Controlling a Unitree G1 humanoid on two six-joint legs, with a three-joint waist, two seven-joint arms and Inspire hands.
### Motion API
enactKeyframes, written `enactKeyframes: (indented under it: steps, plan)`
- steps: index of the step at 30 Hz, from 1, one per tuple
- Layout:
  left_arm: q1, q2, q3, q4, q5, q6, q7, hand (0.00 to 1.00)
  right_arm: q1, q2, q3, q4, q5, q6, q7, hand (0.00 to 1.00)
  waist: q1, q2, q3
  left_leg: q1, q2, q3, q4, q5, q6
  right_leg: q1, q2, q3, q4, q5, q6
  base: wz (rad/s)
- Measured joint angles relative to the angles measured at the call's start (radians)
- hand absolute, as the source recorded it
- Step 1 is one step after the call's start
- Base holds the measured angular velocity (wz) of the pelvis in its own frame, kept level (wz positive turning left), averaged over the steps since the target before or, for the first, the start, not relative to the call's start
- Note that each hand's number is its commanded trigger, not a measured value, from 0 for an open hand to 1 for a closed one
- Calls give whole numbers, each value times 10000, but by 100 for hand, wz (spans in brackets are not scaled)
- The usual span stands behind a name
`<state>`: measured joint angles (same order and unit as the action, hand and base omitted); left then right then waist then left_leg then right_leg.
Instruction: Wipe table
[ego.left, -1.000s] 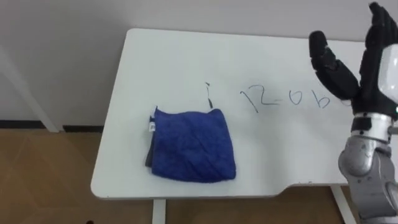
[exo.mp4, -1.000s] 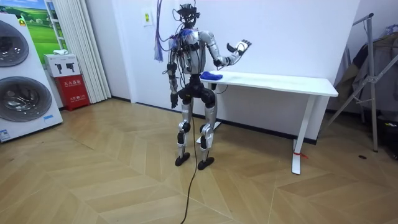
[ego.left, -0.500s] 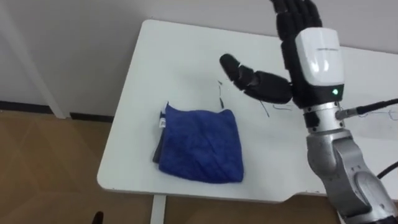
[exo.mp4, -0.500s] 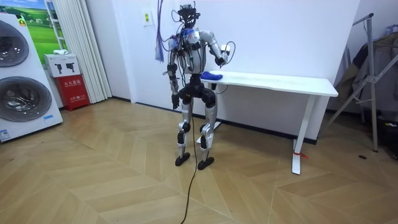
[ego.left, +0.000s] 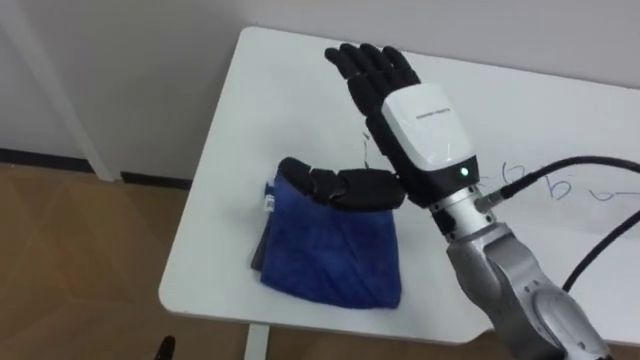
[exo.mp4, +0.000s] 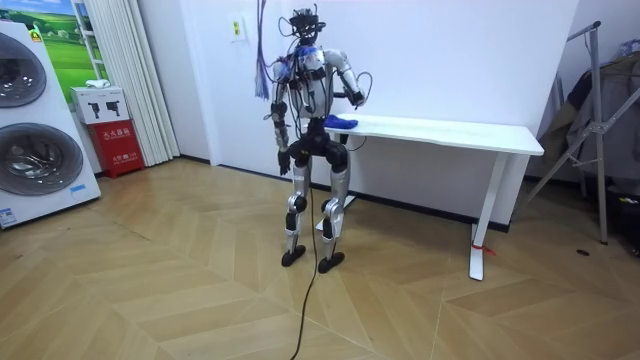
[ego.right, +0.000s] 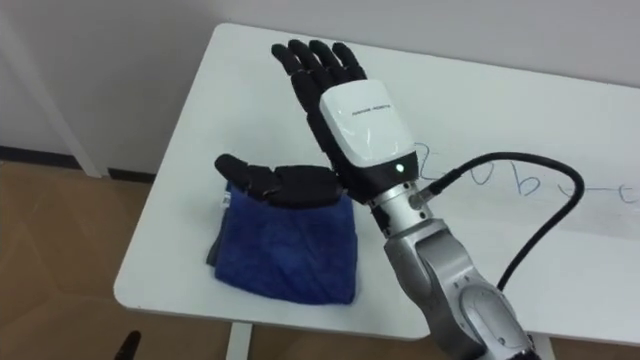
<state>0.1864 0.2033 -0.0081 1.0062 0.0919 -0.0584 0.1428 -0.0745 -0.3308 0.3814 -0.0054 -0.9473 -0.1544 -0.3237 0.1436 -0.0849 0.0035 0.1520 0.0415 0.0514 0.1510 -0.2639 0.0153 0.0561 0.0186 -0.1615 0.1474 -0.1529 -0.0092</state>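
Cloth at table left end — robot hand above.

I am watching a blue cloth lying folded flat in a rough square near the left front corner of the white table, with a small white tag sticking out at its left edge. Pen marks are showing on the tabletop to the cloth's right.

white table, blue cloth near front-left corner, pen marks
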Motion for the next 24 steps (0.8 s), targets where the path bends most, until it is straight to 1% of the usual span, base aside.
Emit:
enactKeyframes:
  steps: [3, 5, 7, 8, 9, 10, 11, 12, 13, 14, 15, 16, 17, 18, 19, 20, 21, 24]
  plan:
    - [15, -2, 0, 5, 0, -99, 11, 0, 366, 9, 341, 781, -74, 6, 6, 0, -19, 48, 11, 100, -26, 0, 56, 0, 0, 257, -13, 224, -163, 3, -1, 1]
    - [9, -1, 7, 5, 109, -207, 12, 0, 864, 5, 389, 1118, -256, -7, 67, 0, -51, 155, -18, 199, -12, -33, 49, 0, 0, 397, -5, 212, -164, 2, 0, 12]
    - [31, -1, 22, 5, 164, -275, 11, 0, 1164, 5, 386, 1162, -377, -17, 115, 0, -73, 224, -15, 283, -16, -28, 87, 0, -1, 489, -15, 232, -170, 2, 0, 5]
    - [36, 0, 35, 6, 203, -291, 12, 0, 1232, 8, 387, 1168, -397, -46, 128, 0, -66, 205, -21, 264, -36, 16, 203, -1, -2, 540, -111, 276, -192, 4, -3, 4]
    - [75, 23, 29, 59, 204, -315, 8, 0, 1329, 61, 392, 1235, -392, -94, 136, 0, -88, -55, 81, -220, -235, 76, 1293, -6, -141, 775, -484, 887, -377, 25, -12, 23]
    - [3, -13, -92, 76, 171, -357, -3, 0, 1366, 104, 368, 1519, -349, -152, 99, 0, -133, -392, 142, -953, -454, 243, 1643, -164, -320, 842, -870, 1878, -456, 38, 14, 71]
    - [-265, -76, -396, 30, 189, -423, -9, 0, 1401, 38, 174, 1763, -266, -169, 79, 0, -186, -242, 49, -1689, -339, 259, 516, 531, -385, 669, -997, 1852, -320, -68, 236, 69]
    - [-401, -65, -505, 42, 198, -478, -7, 0, 1386, 76, 95, 2001, -304, -152, 95, 0, -113, -358, 67, -1800, -389, 537, 586, 887, 68, 561, -1156, 1882, -220, -216, 479, 36]
    - [-410, -108, -564, 39, 200, -544, 28, 0, 1366, 104, 98, 2270, -573, -71, 229, 0, 207, -334, 59, -1570, -445, 743, 368, 998, 112, 509, -1221, 1557, -128, -272, 697, -14]
    - [-389, -107, -588, 67, 200, -544, 28, 0, 1377, 107, 97, 2305, -741, -73, 235, 0, 290, -292, 86, -1507, -453, 730, 350, 998, 112, 501, -1234, 1318, -107, -268, 728, -34]
    - [-293, -84, -586, 118, 210, -539, 31, 0, 1371, 109, 98, 2287, -1047, -105, 237, 0, 382, -256, 108, -1405, -460, 422, 346, 999, 112, 414, -1187, 926, -154, -251, 748, -34]
    - [-174, -30, -532, 143, 235, -534, 29, 0, 1365, 109, 97, 2238, -1274, -189, 229, 0, 395, -235, 121, -1290, -461, -128, 287, 998, 111, 181, -1070, 676, -306, -118, 711, -38]
    - [-117, 3, -487, 152, 306, -533, 28, 0, 1370, 105, 97, 2235, -1368, -212, 205, 0, 389, -234, 121, -1213, -469, -292, 248, 994, 105, 71, -1038, 484, -370, -41, 537, -24]
    - [45, -5, -481, 148, 365, -529, -3, 0, 1457, 88, 98, 2253, -1598, -210, 198, 0, 257, -139, 52, -1078, -446, -356, 166, 989, 86, 194, -1042, 152, -246, 49, 489, 0]
    - [104, -27, -460, 148, 366, -529, -52, 0, 1542, 84, 64, 2299, -1710, -179, 188, 0, 75, -121, 9, -937, -468, -276, 60, 997, 72, 345, -1002, 46, -231, 51, 487, 11]
    - [102, -39, -436, 143, 366, -531, -82, 0, 1575, 76, 40, 2337, -1773, -174, 189, 0, -2, -80, 30, -864, -480, -246, -13, 1009, 53, 392, -970, 29, -231, 51, 487, 12]
    - [43, -45, -389, 129, 365, -532, -169, 0, 1719, 77, -62, 2337, -1949, -178, 190, 0, -66, -56, 28, -816, -470, -243, -83, 1019, 36, 425, -892, -20, -271, 49, 485, 0]
    - [-33, -44, -331, 11, 363, -534, -266, 0, 1982, 77, -124, 2338, -2006, -181, 192, 0, -104, -73, 20, -800, -469, -239, -95, 1019, 35, 423, -883, -27, -274, 48, 483, -1]
